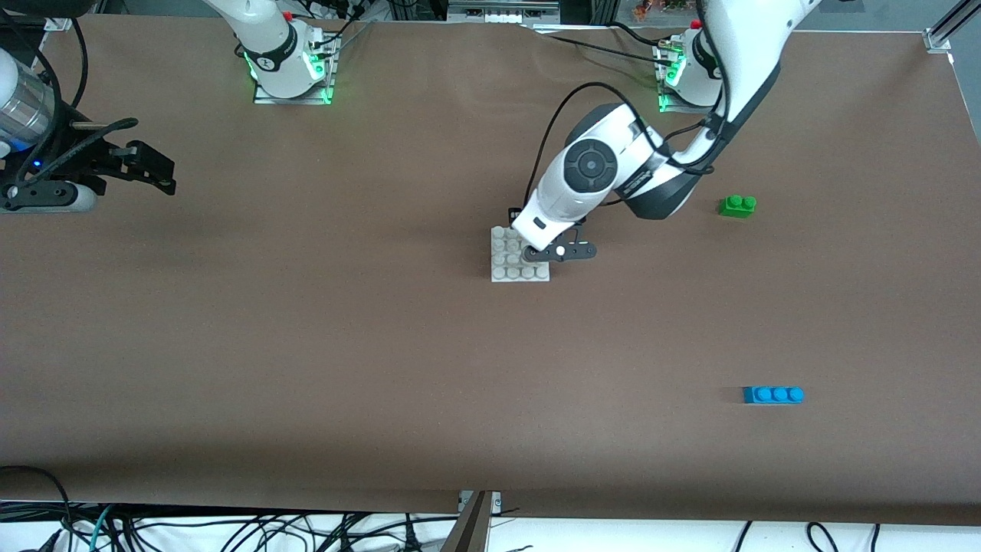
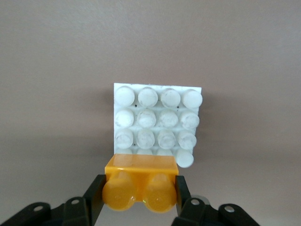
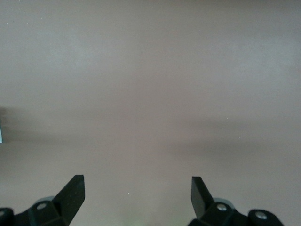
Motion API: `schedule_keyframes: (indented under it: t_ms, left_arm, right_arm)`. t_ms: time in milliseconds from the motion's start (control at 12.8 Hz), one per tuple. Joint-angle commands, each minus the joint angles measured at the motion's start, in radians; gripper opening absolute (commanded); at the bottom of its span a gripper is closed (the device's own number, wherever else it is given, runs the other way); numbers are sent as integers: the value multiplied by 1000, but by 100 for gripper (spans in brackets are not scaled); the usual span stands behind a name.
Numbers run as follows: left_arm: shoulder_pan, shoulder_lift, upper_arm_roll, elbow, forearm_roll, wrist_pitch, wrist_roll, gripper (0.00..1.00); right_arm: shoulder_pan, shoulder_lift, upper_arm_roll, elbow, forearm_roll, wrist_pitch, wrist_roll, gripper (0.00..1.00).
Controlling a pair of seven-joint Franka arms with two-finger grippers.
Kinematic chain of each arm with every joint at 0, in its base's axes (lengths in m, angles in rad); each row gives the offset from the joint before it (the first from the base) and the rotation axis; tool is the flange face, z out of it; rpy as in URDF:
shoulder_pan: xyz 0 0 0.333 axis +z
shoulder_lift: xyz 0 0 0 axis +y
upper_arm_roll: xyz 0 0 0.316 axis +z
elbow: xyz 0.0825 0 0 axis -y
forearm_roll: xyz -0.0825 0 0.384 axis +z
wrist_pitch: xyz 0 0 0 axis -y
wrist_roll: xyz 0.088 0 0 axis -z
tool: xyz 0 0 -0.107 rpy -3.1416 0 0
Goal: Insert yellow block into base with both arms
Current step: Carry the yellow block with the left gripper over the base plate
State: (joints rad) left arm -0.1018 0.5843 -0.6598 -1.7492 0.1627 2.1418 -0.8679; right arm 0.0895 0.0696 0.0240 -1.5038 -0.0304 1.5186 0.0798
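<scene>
Looking across the brown table (image 1: pixel 306 345), you see the left arm (image 1: pixel 736 69) reaching down to the white base (image 1: pixel 507 264) near the middle. The right arm (image 1: pixel 264 38) waits at its end of the table, and the right gripper (image 3: pixel 138 193) hangs over bare table with its fingers wide apart, holding nothing. The left gripper (image 2: pixel 140 190) is over the base's edge, clamped on the yellow block (image 2: pixel 141 181). The blue three-stud brick (image 1: pixel 773 395) lies nearer the front camera than the green two-stud brick (image 1: pixel 737 205).

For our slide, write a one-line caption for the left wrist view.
Left tool shut on the yellow block, held over one edge of the white studded base.
</scene>
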Motion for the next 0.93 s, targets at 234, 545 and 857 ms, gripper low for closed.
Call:
schedule_keyframes:
  t_ms: [234,545,857]
  left_arm:
    - [-96,75,51,37,101,85,-144,16]
    - [-188,95,114,39,218,89,-287,17]
    - [-190,95,114,37,239,96,-290,17]
  right_arm:
    - [-7,-5,7,0,-6,2,12,100]
    - [-7,-5,7,0,-6,2,11,100]
    - [-7,-5,7,0,-6,2,12,100]
